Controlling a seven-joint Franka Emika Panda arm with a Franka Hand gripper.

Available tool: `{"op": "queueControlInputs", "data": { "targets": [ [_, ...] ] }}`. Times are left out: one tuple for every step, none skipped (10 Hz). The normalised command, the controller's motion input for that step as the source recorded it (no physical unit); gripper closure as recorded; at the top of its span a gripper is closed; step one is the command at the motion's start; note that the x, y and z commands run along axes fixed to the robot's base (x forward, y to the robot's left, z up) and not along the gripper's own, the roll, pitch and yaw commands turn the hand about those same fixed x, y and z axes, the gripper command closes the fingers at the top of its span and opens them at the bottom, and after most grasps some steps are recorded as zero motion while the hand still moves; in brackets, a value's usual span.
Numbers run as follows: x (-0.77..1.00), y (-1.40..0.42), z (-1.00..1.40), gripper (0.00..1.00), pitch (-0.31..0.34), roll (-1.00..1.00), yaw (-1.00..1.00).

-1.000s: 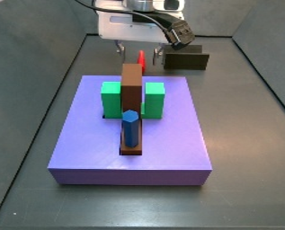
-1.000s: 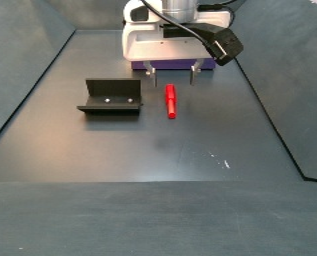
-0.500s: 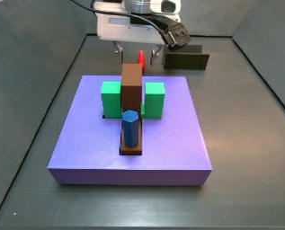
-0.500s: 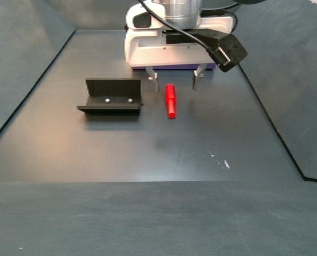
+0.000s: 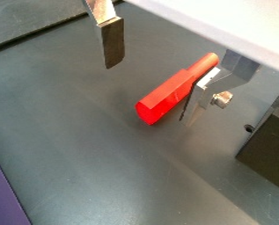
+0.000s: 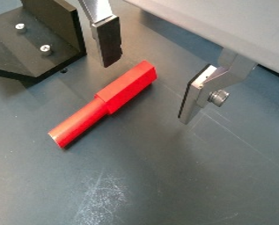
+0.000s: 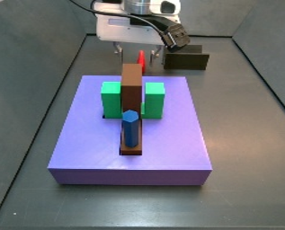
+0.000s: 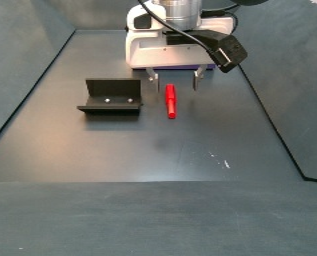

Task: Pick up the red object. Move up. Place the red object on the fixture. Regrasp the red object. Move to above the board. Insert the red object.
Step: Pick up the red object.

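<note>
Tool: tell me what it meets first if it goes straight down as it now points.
Probably the floor: the open tool straddles the red object's thick end, so the fingers pass beside it toward the floor.

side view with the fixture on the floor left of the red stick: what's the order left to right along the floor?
Fixture → red object, lying on the floor. The hand hovers open over the red object's far end, so it has no separate place in the order.

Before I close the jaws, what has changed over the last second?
The gripper barely moved, hovering over the thin bright red stick, open, fingers either side, nothing grasped. The stick lies where it lay on the floor; the dark L-shaped fixture and the lavender-purple board have not moved.
</note>
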Motion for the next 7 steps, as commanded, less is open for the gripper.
{"op": "queueControlInputs", "data": {
  "targets": [
    [0.00,0.00,-0.13,0.00,0.000,0.00,-0.02],
    [0.00,0.00,-0.11,0.00,0.000,0.00,-0.02],
    [0.00,0.00,-0.02,0.00,0.000,0.00,-0.01],
    [0.00,0.00,-0.07,0.00,0.000,0.00,-0.01],
    [0.00,0.00,-0.15,0.00,0.000,0.00,-0.01],
    [0.00,0.00,-0.09,0.00,0.000,0.00,-0.01],
    [0.00,0.00,-0.02,0.00,0.000,0.00,-0.01]
  ]
}}
